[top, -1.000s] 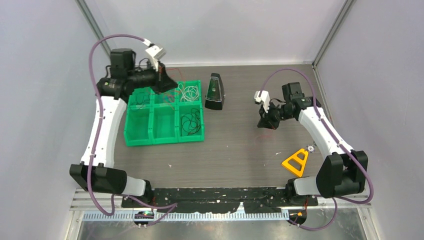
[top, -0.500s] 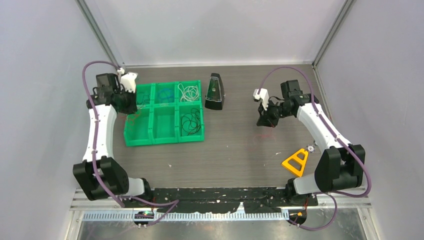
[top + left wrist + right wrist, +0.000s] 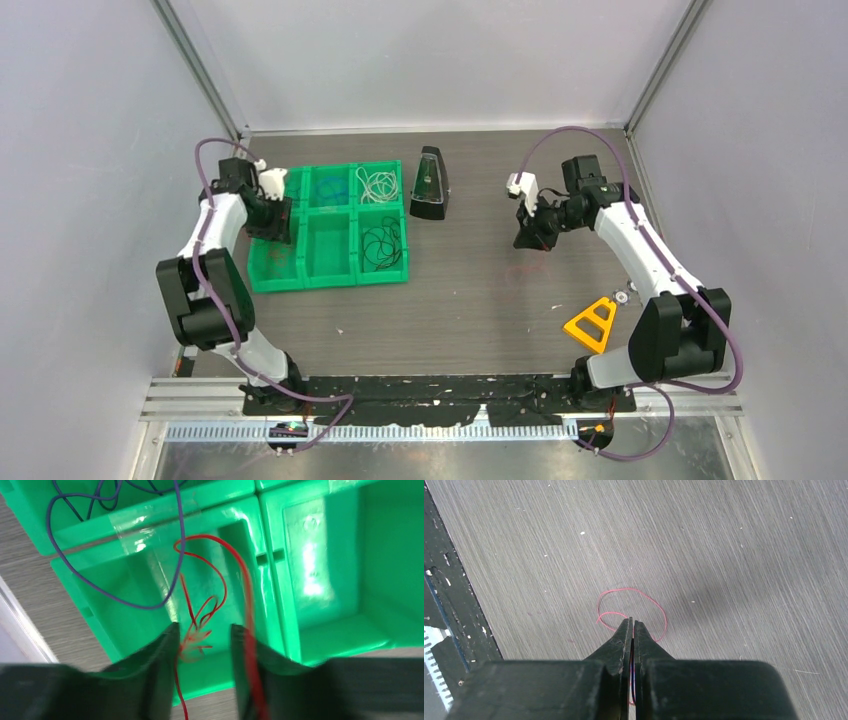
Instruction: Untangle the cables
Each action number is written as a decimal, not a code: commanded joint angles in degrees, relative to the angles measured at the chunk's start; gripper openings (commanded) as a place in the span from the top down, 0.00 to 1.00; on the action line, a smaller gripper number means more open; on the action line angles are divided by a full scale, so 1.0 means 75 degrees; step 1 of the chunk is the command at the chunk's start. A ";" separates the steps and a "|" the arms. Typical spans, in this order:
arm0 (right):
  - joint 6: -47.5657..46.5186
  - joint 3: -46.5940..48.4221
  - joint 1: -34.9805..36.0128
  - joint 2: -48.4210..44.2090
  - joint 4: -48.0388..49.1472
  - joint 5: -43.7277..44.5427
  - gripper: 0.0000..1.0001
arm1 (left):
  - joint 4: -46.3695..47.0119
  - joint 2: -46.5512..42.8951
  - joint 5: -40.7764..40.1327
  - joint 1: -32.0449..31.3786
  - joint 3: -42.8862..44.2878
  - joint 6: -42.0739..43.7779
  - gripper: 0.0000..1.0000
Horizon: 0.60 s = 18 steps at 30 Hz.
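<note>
My left gripper (image 3: 205, 627) stands open over the front-left compartment of the green bin (image 3: 280, 535). A thin red cable (image 3: 220, 575) curls down between its fingers into that compartment, one strand running along the right finger. A blue cable (image 3: 172, 555) loops over from the compartment behind. In the top view the left gripper (image 3: 272, 228) is at the bin's left side. My right gripper (image 3: 631, 620) is shut on a thin red cable, whose loop (image 3: 659, 610) shows just past the fingertips above the table. White (image 3: 377, 184) and black (image 3: 381, 243) cables lie in the right-hand compartments.
A black metronome-shaped object (image 3: 430, 185) stands just right of the bin (image 3: 330, 283). A yellow triangular piece (image 3: 592, 323) lies on the table near the right arm's base. Grey walls close in the table on three sides.
The left arm swung from the back of the bin to its front-left compartment and its jaws opened, letting go of the red cable. The right arm barely moved.
</note>
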 commanded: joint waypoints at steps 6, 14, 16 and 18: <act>0.0503 0.0762 0.0003 -0.0033 -0.0031 -0.0469 0.95 | -0.0872 -0.0983 0.0966 0.0050 0.1026 0.0729 0.25; 0.2258 0.1257 0.0244 -0.0520 0.1007 -0.1410 0.95 | -0.1414 -0.2511 0.3254 -0.0001 0.1582 0.1002 0.00; 0.2845 0.1421 0.0411 -0.0621 0.1384 -0.1637 0.95 | -0.0921 -0.2792 0.3824 -0.0326 0.1566 0.0535 0.00; 0.3479 0.1655 0.0602 -0.0740 0.1813 -0.1834 0.94 | -0.0073 -0.3066 0.4072 -0.1060 0.1406 0.0105 0.00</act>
